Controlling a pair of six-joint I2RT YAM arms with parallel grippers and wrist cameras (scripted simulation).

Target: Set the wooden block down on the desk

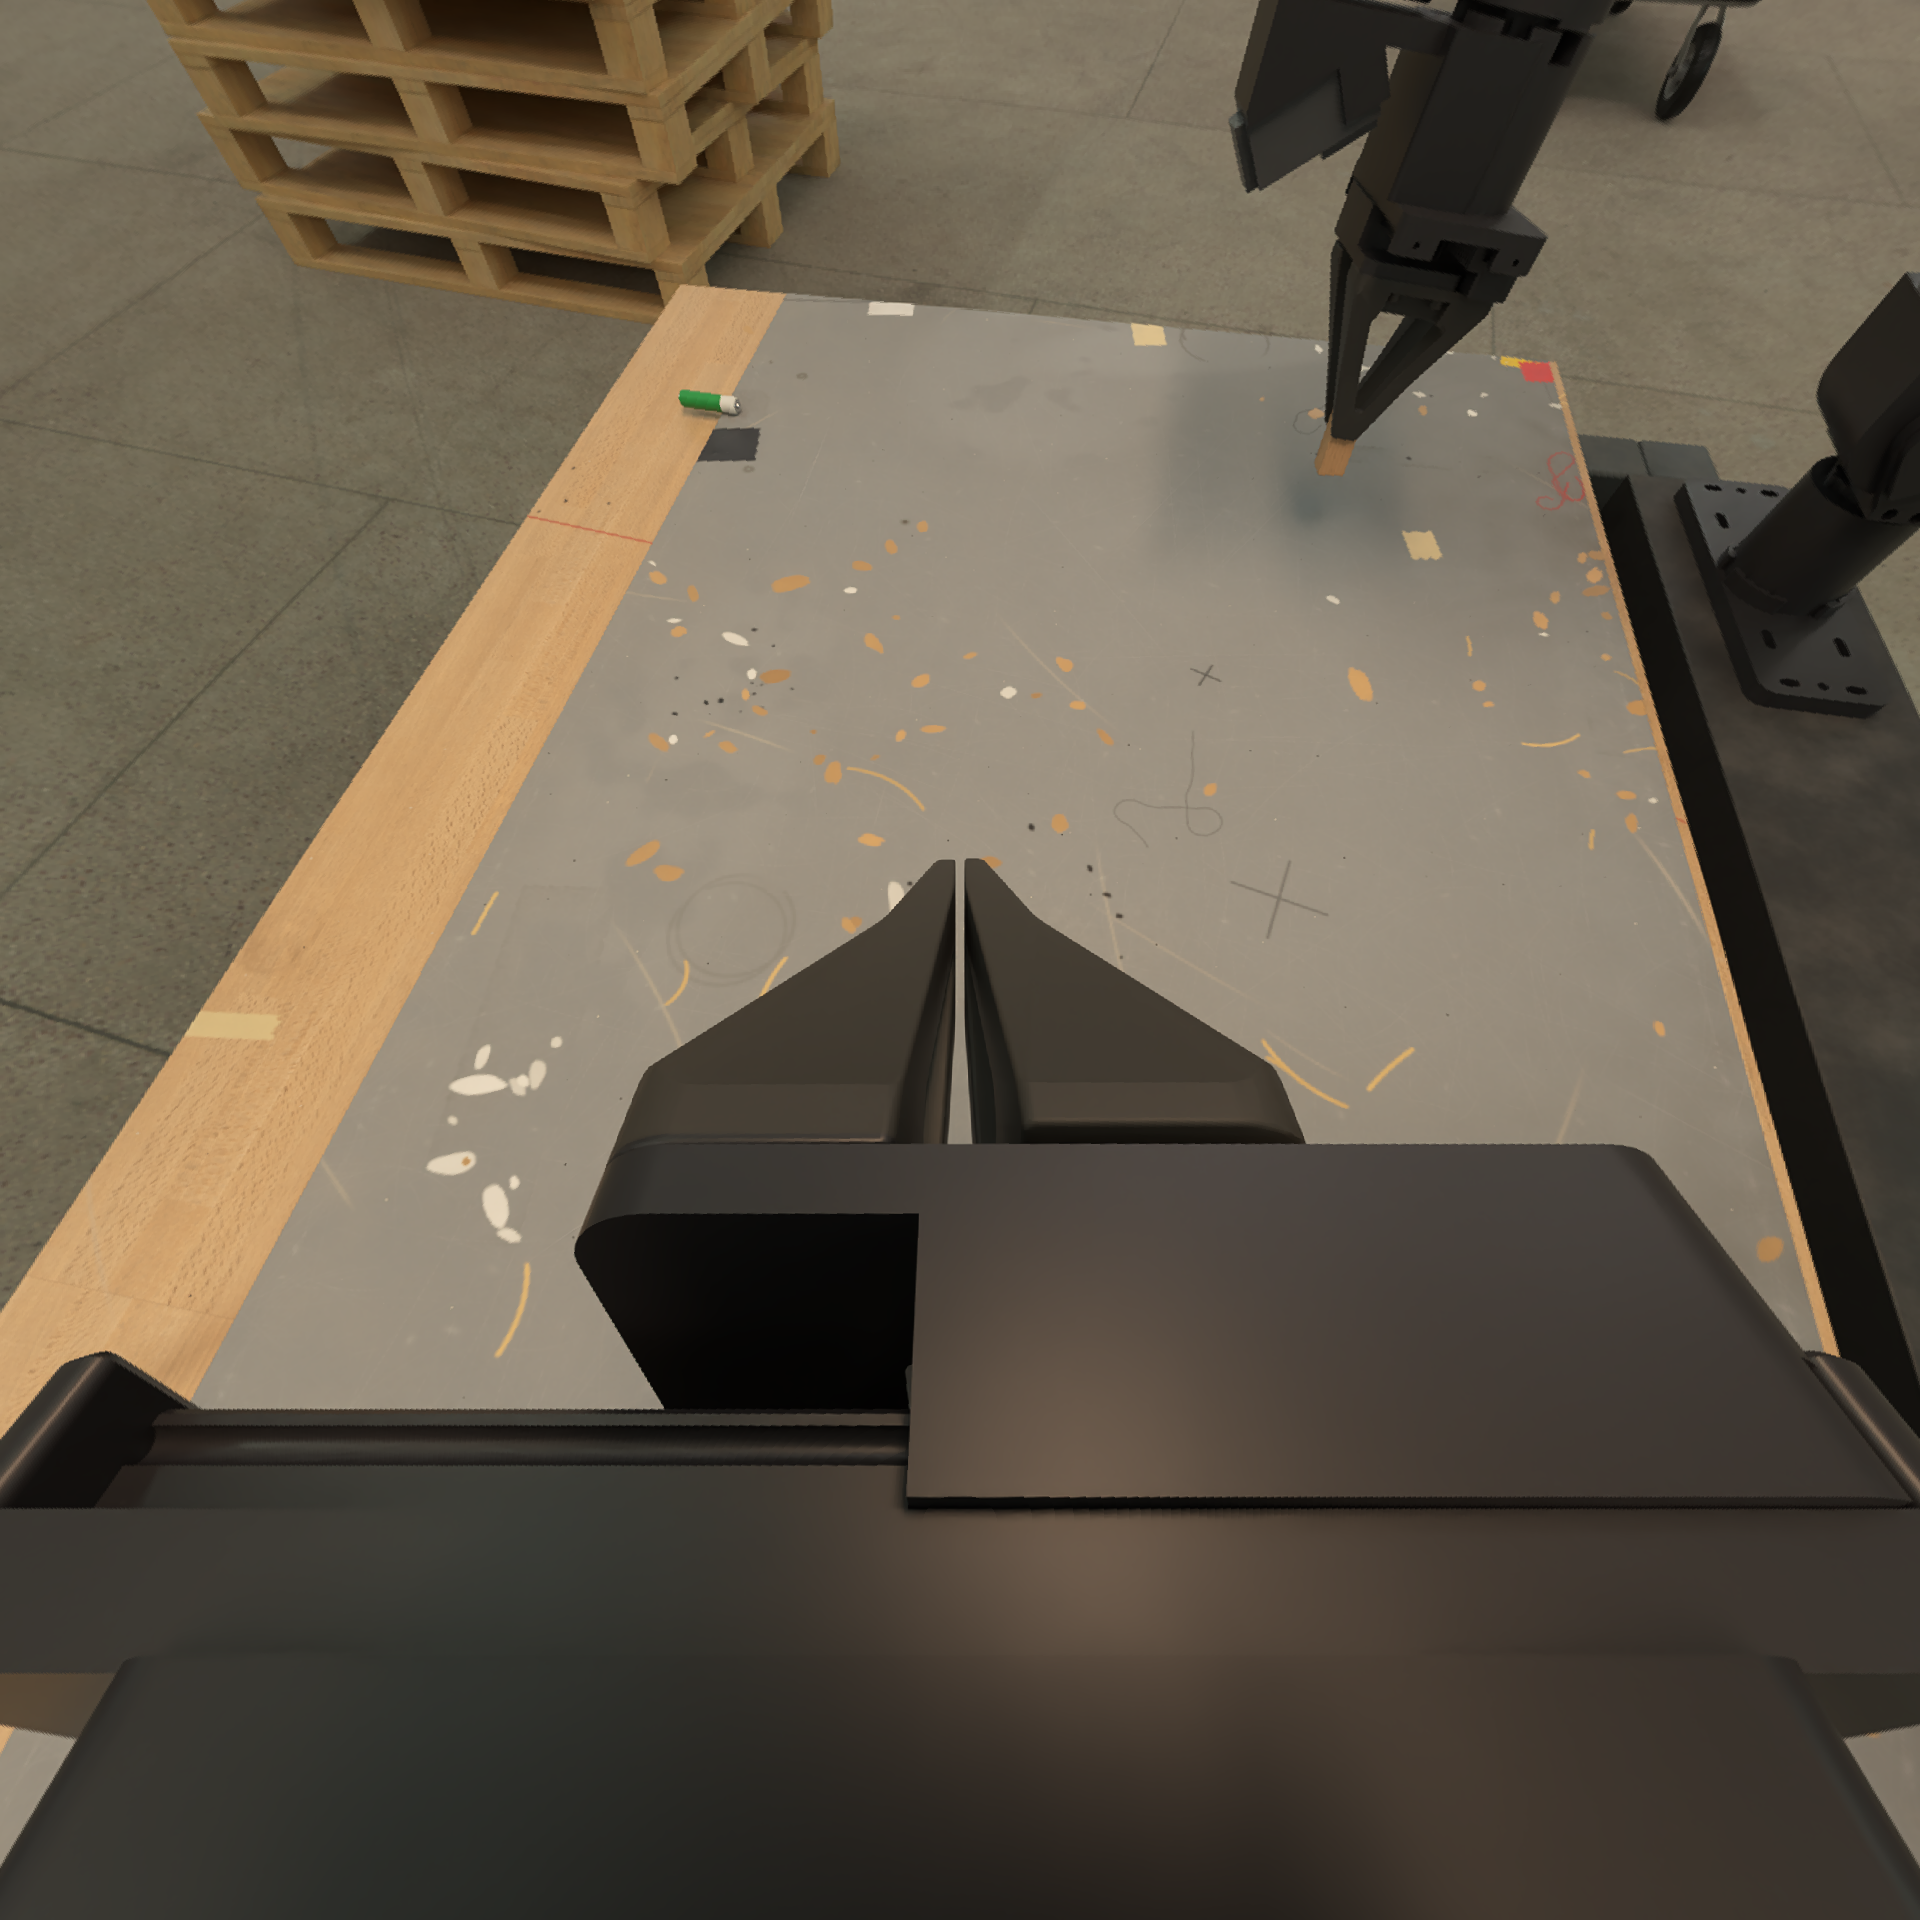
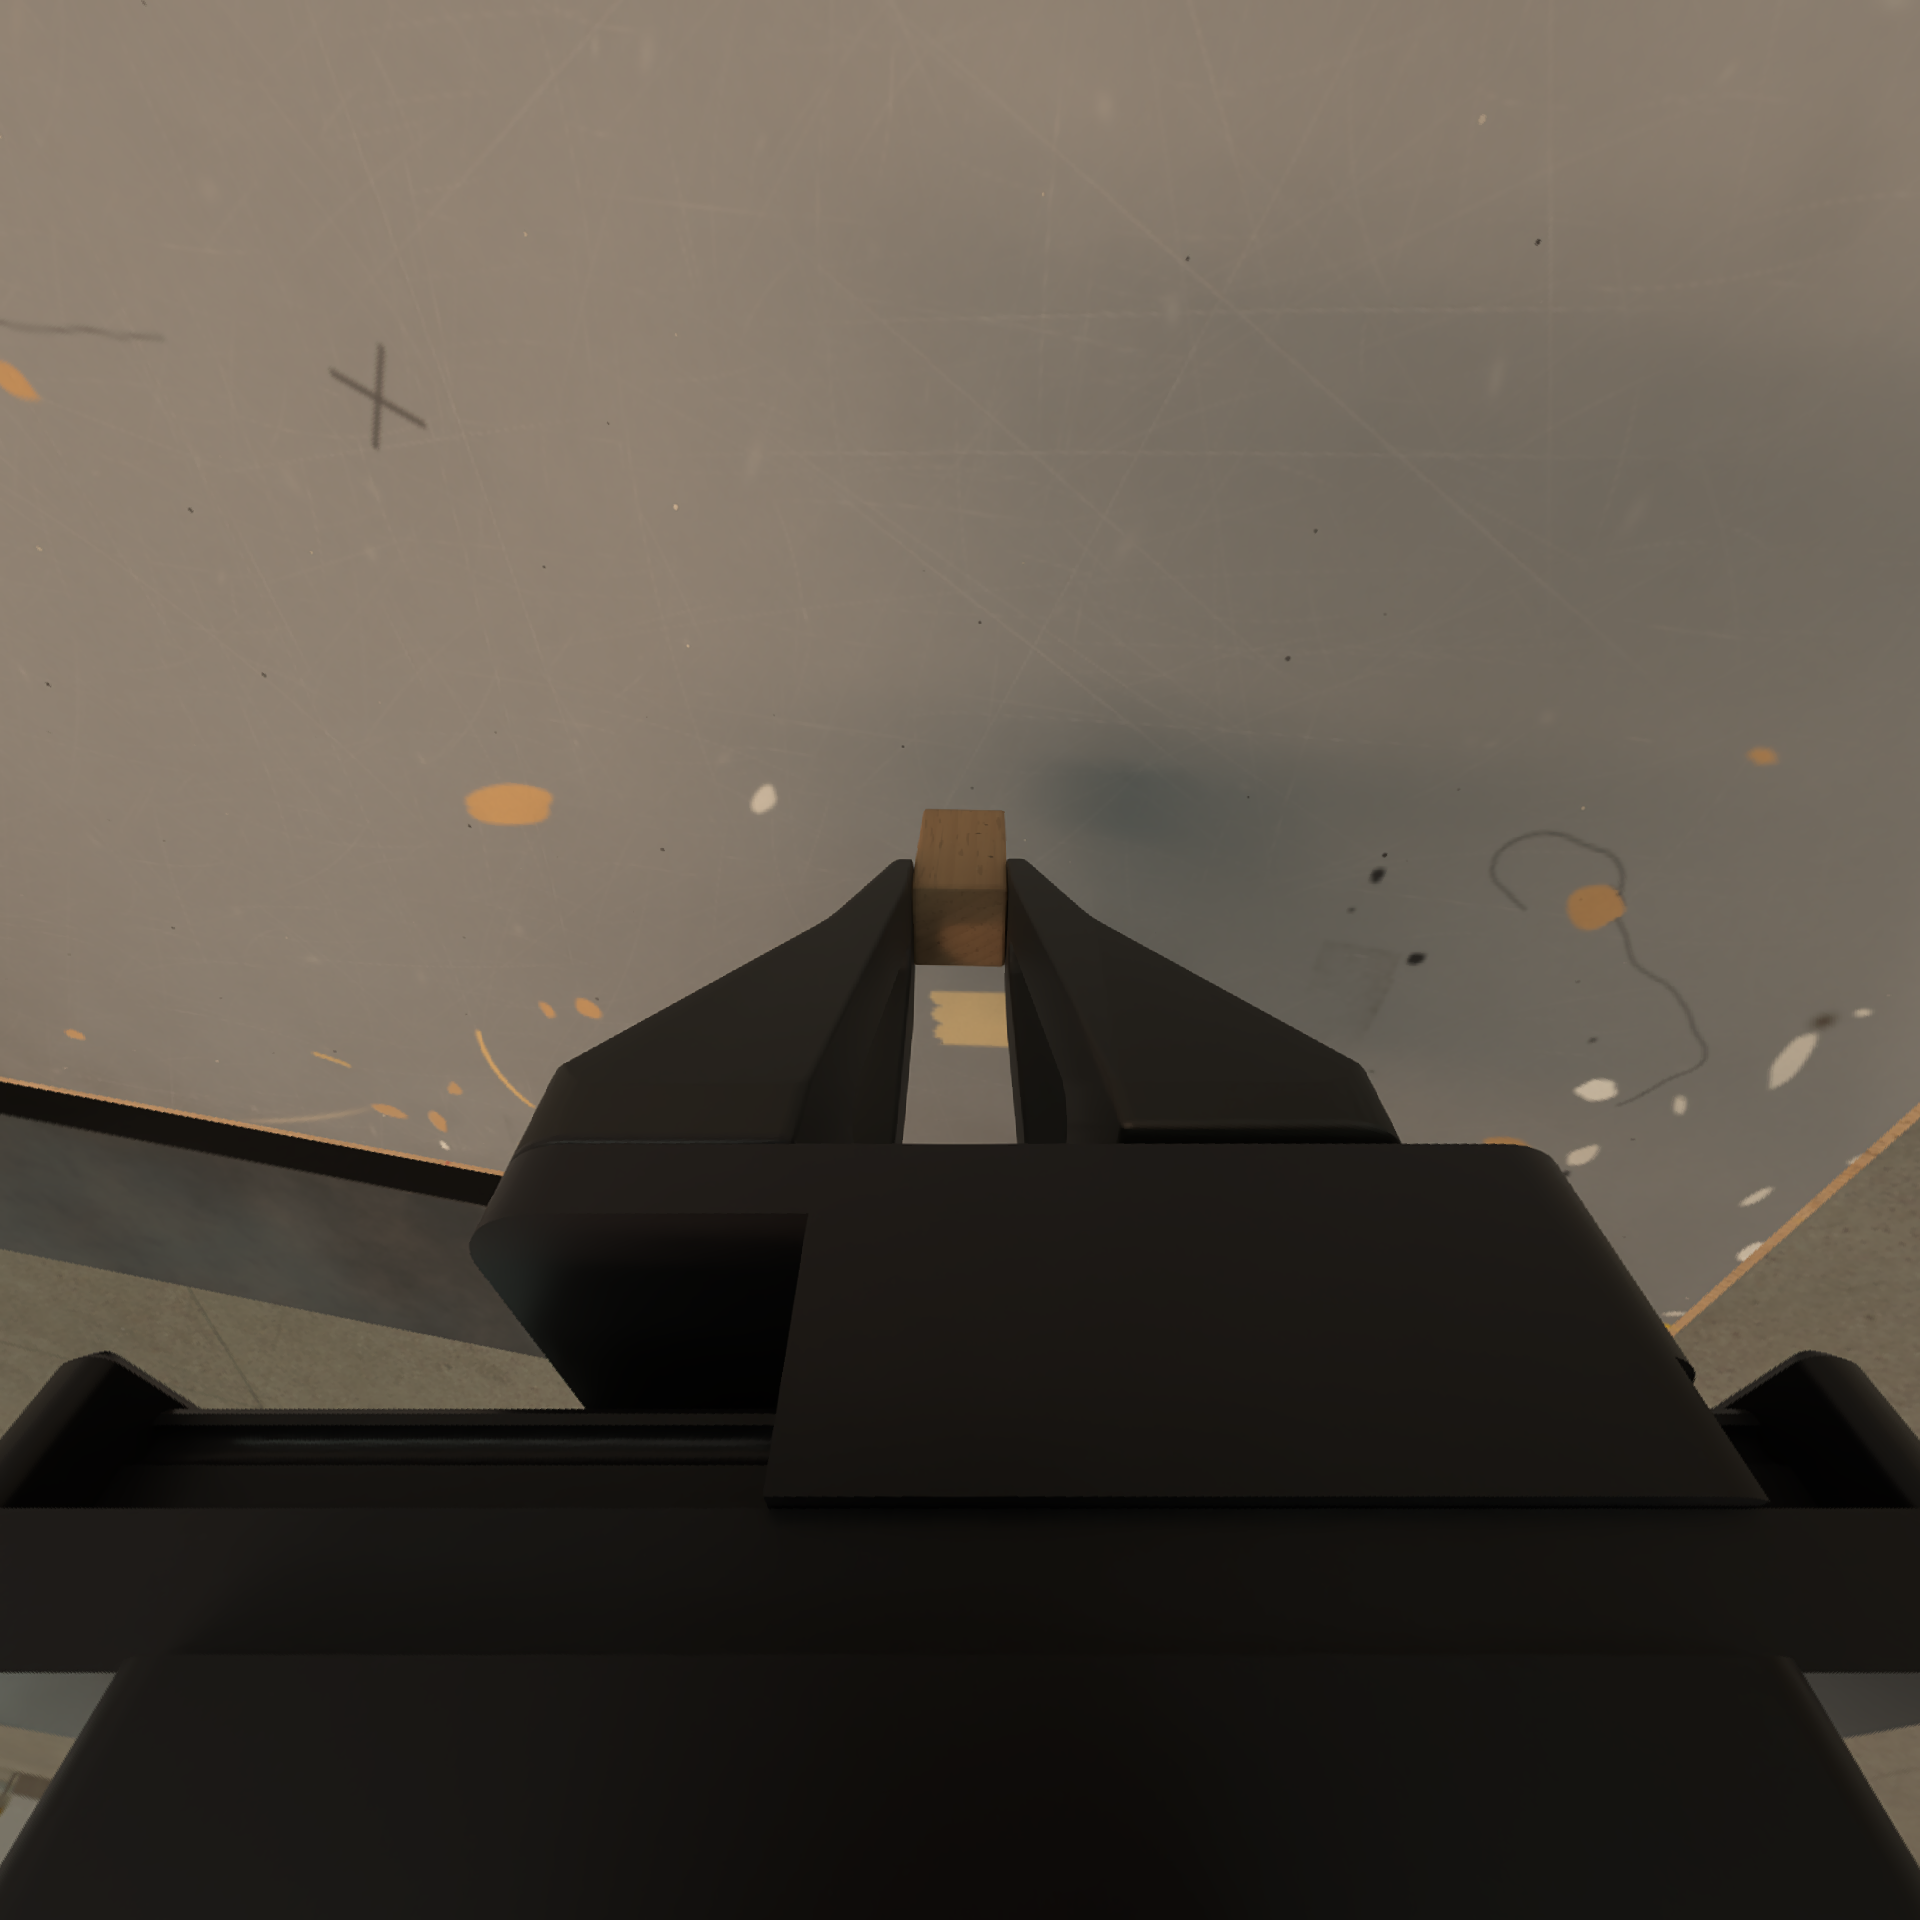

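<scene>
1. Right wrist view, nearest first: the right gripper (image 2: pixel 960 883) is clamped on the wooden block (image 2: pixel 960 888), which sits right at the fingertips. Each finger presses one side face, and the block's end pokes just past the tips.
2. The block is held above the table (image 2: pixel 1143 416). Its shadow falls as a dark blotch off to one side, so I judge there is still a gap underneath; contact can't be confirmed from here.
3. Handling, my read: small, rigid, light, not fragile. Flat parallel faces suit a pinch across opposite sides, as now. The grip is shallow, so the wood could pivot or slip if bumped sideways.
4. Advice: lower straight down and release only once the bottom face sits flat, otherwise it may tip or roll.
5. Left wrist view, near: the left gripper (image 1: pixel 959 883) is closed with its fingers together, holding nothing, above the paint-speckled mat.
6. Farther out: the right gripper (image 1: pixel 1351 421) points down near the far right corner, with the block (image 1: pixel 1334 455) at its tip.
7. Farthest: a green battery (image 1: pixel 709 401) lies on the far left of the table, well apart, and a pallet stack (image 1: pixel 520 135) stands on the floor beyond.
</scene>
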